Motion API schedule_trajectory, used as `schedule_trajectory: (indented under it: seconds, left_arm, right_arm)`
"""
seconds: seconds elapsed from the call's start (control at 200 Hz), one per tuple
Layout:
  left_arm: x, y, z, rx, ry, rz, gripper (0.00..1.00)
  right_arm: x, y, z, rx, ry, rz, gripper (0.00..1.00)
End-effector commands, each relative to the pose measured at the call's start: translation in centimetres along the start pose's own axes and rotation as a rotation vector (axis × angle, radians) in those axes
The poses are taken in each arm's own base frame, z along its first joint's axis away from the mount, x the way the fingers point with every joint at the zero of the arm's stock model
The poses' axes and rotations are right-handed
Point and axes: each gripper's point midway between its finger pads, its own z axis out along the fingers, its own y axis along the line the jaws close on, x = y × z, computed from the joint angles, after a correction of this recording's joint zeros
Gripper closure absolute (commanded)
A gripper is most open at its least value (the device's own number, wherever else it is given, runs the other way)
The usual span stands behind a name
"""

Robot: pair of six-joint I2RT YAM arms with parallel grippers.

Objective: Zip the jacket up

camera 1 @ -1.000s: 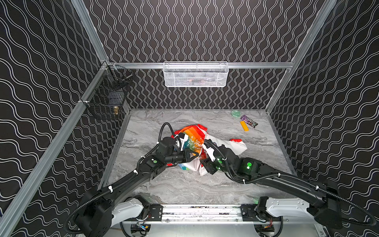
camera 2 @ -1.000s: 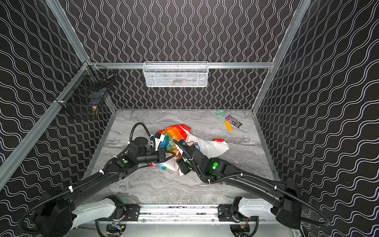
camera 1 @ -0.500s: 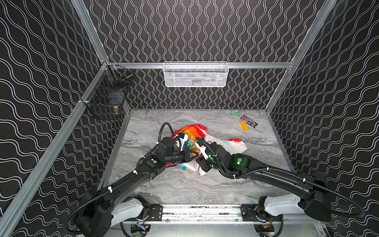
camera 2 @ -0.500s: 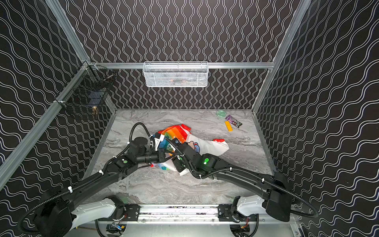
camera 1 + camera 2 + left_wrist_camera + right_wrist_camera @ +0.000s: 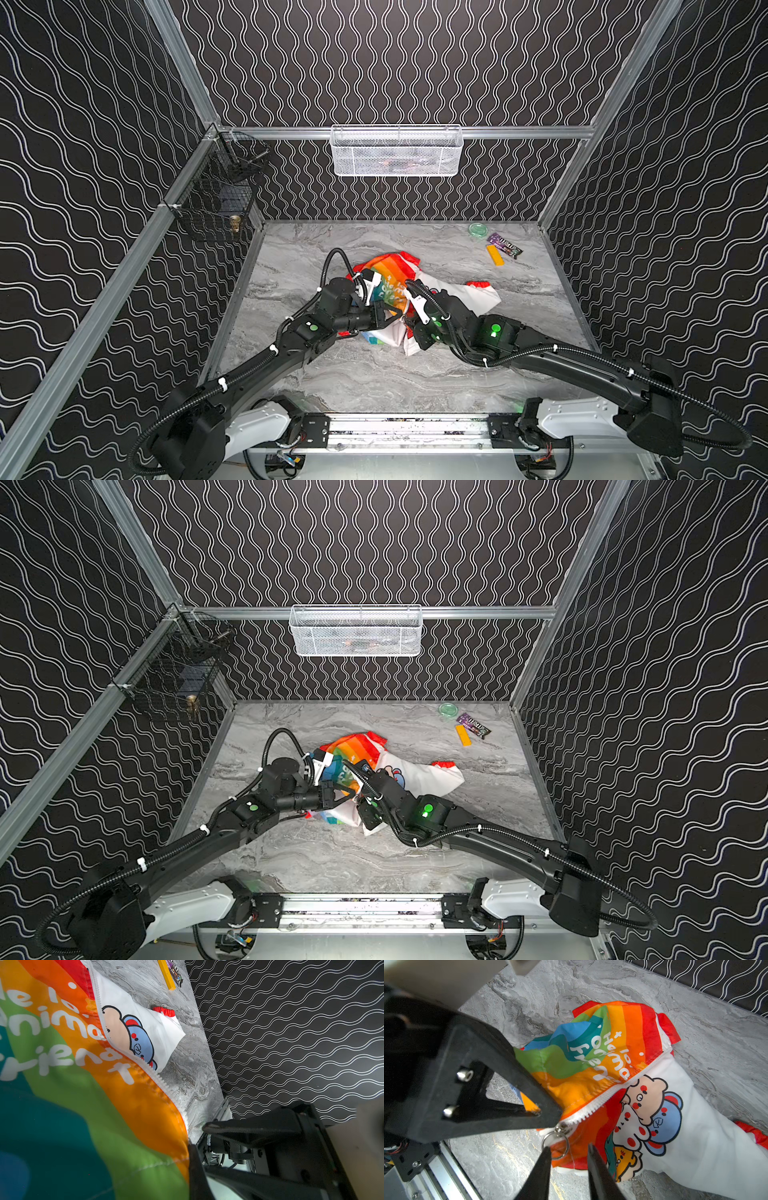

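Observation:
The jacket [image 5: 395, 270] lies crumpled mid-table, rainbow stripes up and white cartoon lining spread to the right in both top views [image 5: 353, 746]. My left gripper [image 5: 397, 318] is shut on the jacket's orange bottom edge [image 5: 145, 1109], beside the white zipper [image 5: 162, 1082]. In the right wrist view its black finger [image 5: 512, 1093] ends just above the zipper slider [image 5: 560, 1128]. A metal ring pull [image 5: 555, 1147] hangs from the slider. My right gripper [image 5: 569, 1147] is open a little; one fingertip [image 5: 547, 1150] touches the ring, the other stands clear beside it.
At the back right lie a yellow block [image 5: 495, 254], a purple candy wrapper [image 5: 505, 245] and a green dish [image 5: 478, 230]. A white wire basket [image 5: 396, 150] hangs on the back wall, a black one [image 5: 216, 203] on the left. The arms' rail [image 5: 407, 428] runs along the front.
My right gripper's jaws have narrowed around the ring pull, and the right arm has shifted slightly. The left gripper keeps its hold on the jacket and has not moved.

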Motion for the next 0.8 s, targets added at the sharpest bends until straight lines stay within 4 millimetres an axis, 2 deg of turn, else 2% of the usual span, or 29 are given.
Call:
schedule_trajectory:
  seconds: [0.0,0.11,0.26,0.355,0.46,0.616,0.796]
  left_arm:
    - [-0.1,-0.3,-0.1,0.011,-0.005,0.028,1.00]
    - [-0.1,-0.3,-0.1,0.012,-0.002,0.027,1.00]
    - [0.0,-0.4,-0.1,0.018,-0.003,0.036,1.00]
    - [0.0,-0.4,-0.1,0.028,-0.011,0.056,1.00]
    - [-0.2,-0.3,-0.2,0.039,-0.041,0.084,1.00]
    - [-0.6,-0.6,-0.3,0.074,-0.087,0.119,1.00]
    - [-0.7,-0.9,-0.4,0.094,-0.099,0.157,1.00]
  right_arm:
    - [-0.5,-0.3,0.0,0.016,-0.020,0.020,0.73]
    - [-0.5,-0.3,0.0,0.012,-0.021,0.021,0.74]
    - [-0.4,-1.1,0.2,0.029,-0.015,0.071,0.61]
    - [-1.6,-2.5,-0.1,-0.052,-0.006,0.253,0.60]
    - [-3.5,-2.9,-1.5,-0.208,-0.056,0.481,0.61]
    - [-4.2,-1.3,-2.5,-0.395,-0.062,0.716,0.61]
    - [-3.3,0.6,-1.7,-0.544,0.004,0.906,0.67]
